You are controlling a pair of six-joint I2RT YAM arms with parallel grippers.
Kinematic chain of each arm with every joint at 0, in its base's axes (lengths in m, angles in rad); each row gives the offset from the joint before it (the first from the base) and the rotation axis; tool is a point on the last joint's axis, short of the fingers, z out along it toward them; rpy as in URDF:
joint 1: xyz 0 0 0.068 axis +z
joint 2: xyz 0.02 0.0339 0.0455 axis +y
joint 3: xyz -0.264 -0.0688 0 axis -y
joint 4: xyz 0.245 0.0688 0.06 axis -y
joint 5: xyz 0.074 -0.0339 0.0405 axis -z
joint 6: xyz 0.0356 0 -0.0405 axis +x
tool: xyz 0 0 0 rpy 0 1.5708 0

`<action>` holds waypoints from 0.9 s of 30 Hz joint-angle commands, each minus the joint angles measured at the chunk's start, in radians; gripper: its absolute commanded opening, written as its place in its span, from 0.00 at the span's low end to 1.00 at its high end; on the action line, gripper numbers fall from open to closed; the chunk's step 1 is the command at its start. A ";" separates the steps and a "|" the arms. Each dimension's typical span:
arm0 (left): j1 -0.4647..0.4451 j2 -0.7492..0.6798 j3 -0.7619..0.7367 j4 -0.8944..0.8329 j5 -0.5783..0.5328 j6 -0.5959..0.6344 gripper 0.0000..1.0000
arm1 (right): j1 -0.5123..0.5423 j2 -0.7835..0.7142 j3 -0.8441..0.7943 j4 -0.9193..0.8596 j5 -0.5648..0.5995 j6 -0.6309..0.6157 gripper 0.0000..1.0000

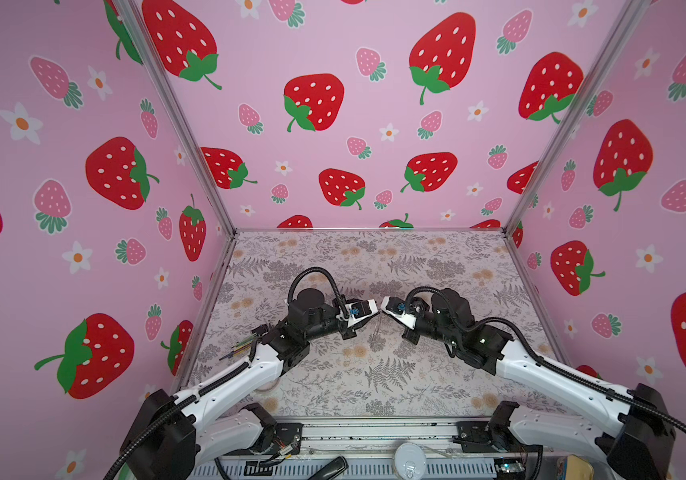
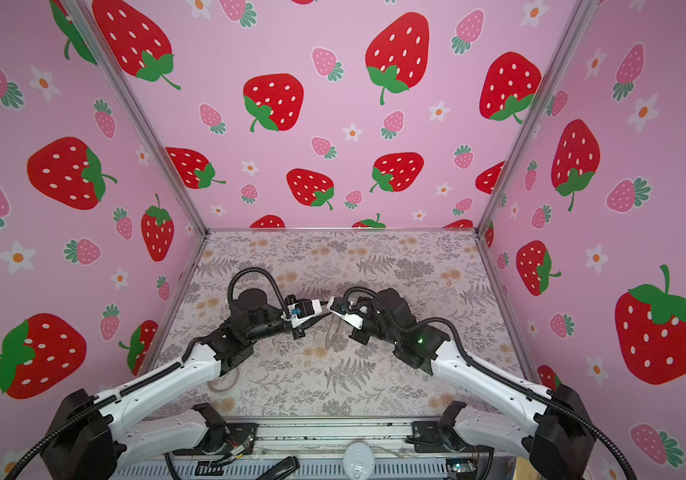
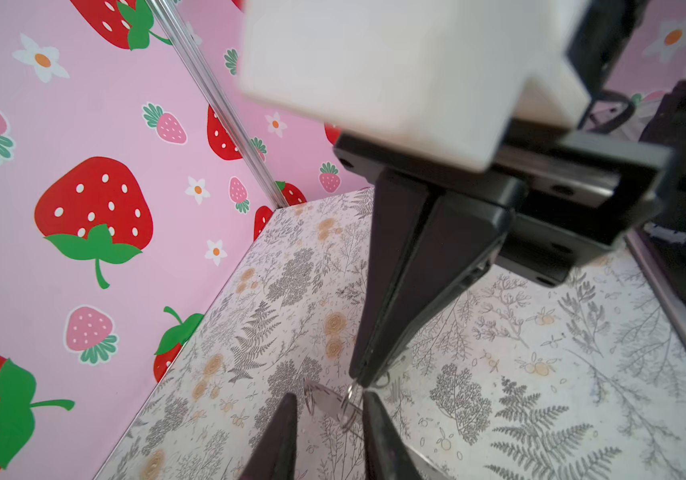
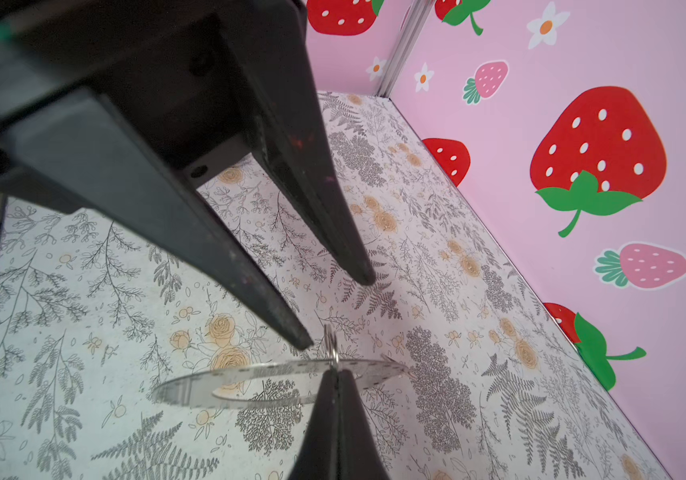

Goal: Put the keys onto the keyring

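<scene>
My two grippers meet tip to tip above the middle of the table, left gripper (image 1: 377, 311) and right gripper (image 1: 381, 308). In the right wrist view, my right gripper (image 4: 335, 372) is shut on the rim of the keyring (image 4: 250, 378), a flat grey disc with a large hole, held level above the table. The keys (image 4: 331, 343), a tiny silvery looped piece, stand up at that rim just beyond my right fingertips. My left gripper (image 4: 338, 311) is open, one fingertip close beside the keys. In the left wrist view, the keyring (image 3: 324, 402) lies just beyond my open left fingertips (image 3: 287, 415).
A translucent tape-like ring (image 2: 223, 383) lies on the floral table, partly under my left arm. Thin coloured sticks (image 1: 241, 345) lie by the left wall. Strawberry-print walls close in the table on three sides.
</scene>
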State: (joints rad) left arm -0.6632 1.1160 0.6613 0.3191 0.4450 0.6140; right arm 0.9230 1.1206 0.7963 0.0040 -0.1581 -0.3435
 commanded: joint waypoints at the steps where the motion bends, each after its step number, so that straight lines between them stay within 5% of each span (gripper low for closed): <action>1: -0.018 -0.004 0.048 -0.084 -0.074 0.112 0.30 | 0.002 0.007 0.037 -0.053 -0.015 -0.015 0.00; 27: -0.132 0.020 0.072 -0.178 -0.284 0.325 0.22 | 0.002 0.066 0.118 -0.155 -0.088 -0.021 0.00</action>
State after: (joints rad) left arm -0.7887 1.1255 0.6872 0.1589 0.1894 0.8978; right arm 0.9211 1.1885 0.8803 -0.1398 -0.2192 -0.3462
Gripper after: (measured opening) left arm 0.219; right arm 0.046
